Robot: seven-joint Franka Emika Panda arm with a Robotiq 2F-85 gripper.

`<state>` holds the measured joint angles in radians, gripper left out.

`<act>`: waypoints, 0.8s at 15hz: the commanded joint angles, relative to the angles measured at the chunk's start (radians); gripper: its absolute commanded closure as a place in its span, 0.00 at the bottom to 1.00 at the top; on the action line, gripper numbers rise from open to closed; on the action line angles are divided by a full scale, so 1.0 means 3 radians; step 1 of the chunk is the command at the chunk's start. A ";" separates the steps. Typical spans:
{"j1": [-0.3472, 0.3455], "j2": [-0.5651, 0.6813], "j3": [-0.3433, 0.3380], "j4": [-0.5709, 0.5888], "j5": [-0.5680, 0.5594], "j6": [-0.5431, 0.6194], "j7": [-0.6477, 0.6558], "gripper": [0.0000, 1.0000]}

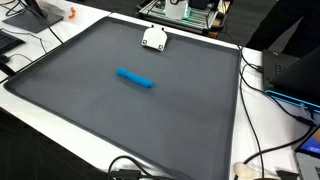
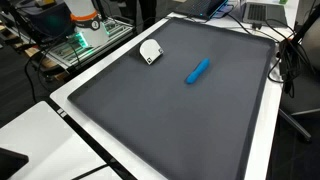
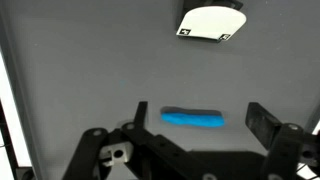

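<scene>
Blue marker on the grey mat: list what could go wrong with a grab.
The round blue plastic marker lies flat on the dark grey mat, so it may roll if one finger of the open black gripper touches first. It lies low, so the gripper might press into the mat.

- Blue cylinder: short, slim, bright blue all over, ends rounded.
- Lies flat on its side on the dark grey table, near the middle.
- Long axis slanted in both exterior views, roughly crosswise in the wrist view.

Parted gripper frames blue marker (white object above).
</scene>
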<state>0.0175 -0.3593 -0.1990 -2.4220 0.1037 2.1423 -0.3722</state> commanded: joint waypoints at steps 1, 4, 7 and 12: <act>-0.0053 0.0004 0.0050 0.0006 0.0020 -0.0010 -0.0015 0.00; -0.0053 0.0005 0.0050 0.0006 0.0020 -0.0010 -0.0015 0.00; -0.0003 0.0020 0.0039 -0.0021 0.0182 -0.0029 -0.0013 0.00; -0.0056 0.0080 0.0177 -0.0272 0.0605 -0.0197 0.0650 0.00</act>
<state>0.0174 -0.3389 -0.1735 -2.4496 0.2319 2.0890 -0.2787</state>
